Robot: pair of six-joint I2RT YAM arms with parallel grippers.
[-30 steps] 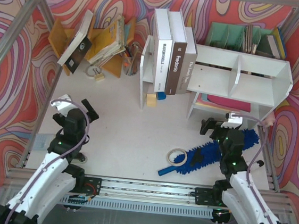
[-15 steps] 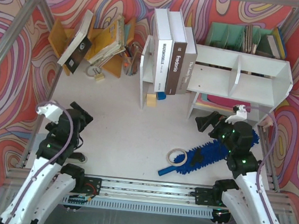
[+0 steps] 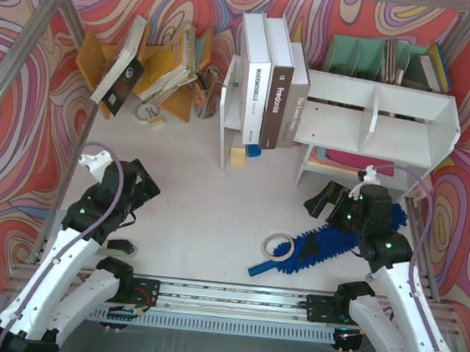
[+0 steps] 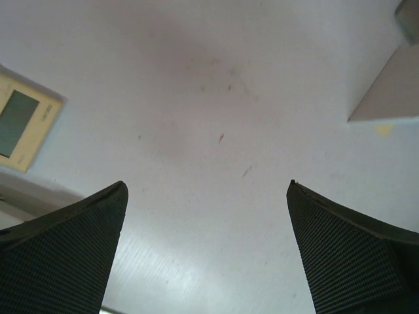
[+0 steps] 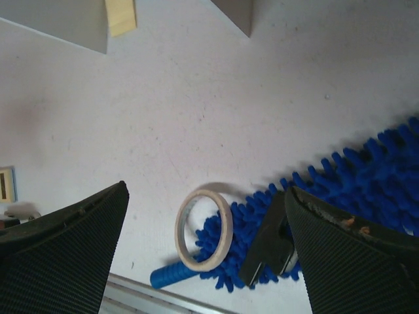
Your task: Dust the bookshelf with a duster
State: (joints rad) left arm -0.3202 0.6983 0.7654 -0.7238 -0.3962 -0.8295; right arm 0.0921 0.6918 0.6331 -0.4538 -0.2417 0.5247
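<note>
The bookshelf (image 3: 376,115) is white with two open compartments and stands at the back right on white legs. The blue fluffy duster (image 3: 320,245) lies slantwise on the table in front of it, its handle (image 3: 261,268) pointing to the near left. In the right wrist view the duster (image 5: 353,190) sits under the right finger, and its handle end (image 5: 171,275) pokes out near the table's edge. My right gripper (image 3: 321,200) (image 5: 207,190) hangs open above it, holding nothing. My left gripper (image 3: 141,185) (image 4: 206,184) is open over bare table at the left.
A tape ring (image 3: 278,247) (image 5: 204,230) leans on the duster's handle end, with a black clip (image 5: 268,245) beside it. Large books (image 3: 270,83) stand left of the bookshelf. A yellow rack (image 3: 158,67) is back left and a teal organizer (image 3: 373,60) is behind the shelf.
The right gripper has turned and shifted slightly left above the duster. The left arm swung left, then back right. The duster has not moved.
</note>
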